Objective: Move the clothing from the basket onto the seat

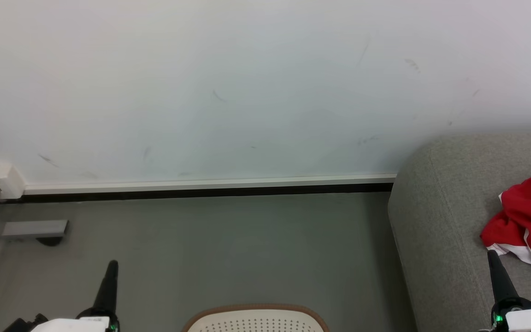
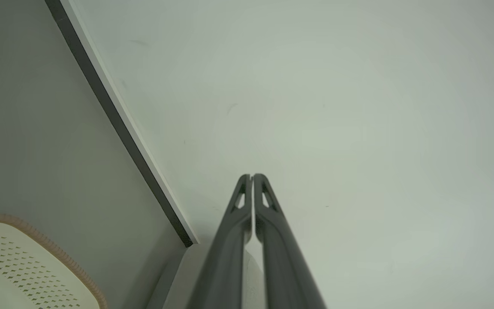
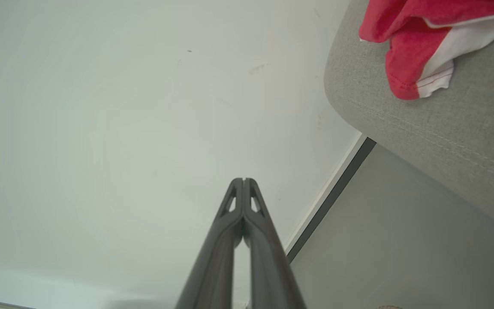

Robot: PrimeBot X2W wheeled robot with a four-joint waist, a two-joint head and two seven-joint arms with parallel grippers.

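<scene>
Red clothing already lies crumpled on the seat at the right, the left gripper and right gripper are both closed and empty, and whether anything is left in the basket cannot be told, as its inside is hidden.

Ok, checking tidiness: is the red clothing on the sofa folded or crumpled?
Crumpled. The clothing lies bunched in a loose heap on the seat, its red and white folds twisting at odd angles, with no neat flat layers.
</scene>
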